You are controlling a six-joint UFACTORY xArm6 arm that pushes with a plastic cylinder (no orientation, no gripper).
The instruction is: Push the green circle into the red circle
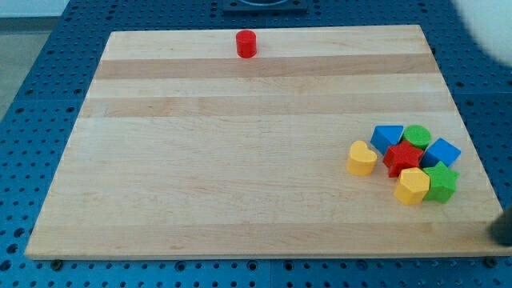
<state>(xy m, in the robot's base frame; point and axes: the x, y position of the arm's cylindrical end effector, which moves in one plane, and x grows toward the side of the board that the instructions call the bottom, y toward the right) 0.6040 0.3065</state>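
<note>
The wooden desk (240,160) lies on a blue base with holes (48,96). The red circle (246,43) sits alone near the view's top edge, a little left of the middle. The green circle (417,135) is far from it, low on the view's right side, at the top of a tight bunch of blocks. Just to its left is a blue block (387,136). Below it is a red star (403,158). Another blue block (442,151) sits to its lower right. A green star (441,181) and a yellow block (412,186) are at the bottom of the bunch. A yellow heart (362,158) sits at the bunch's left. A dark blurry thing (503,227) shows at the view's right edge, but I cannot tell if it is my tip. This arm has fingers.
</note>
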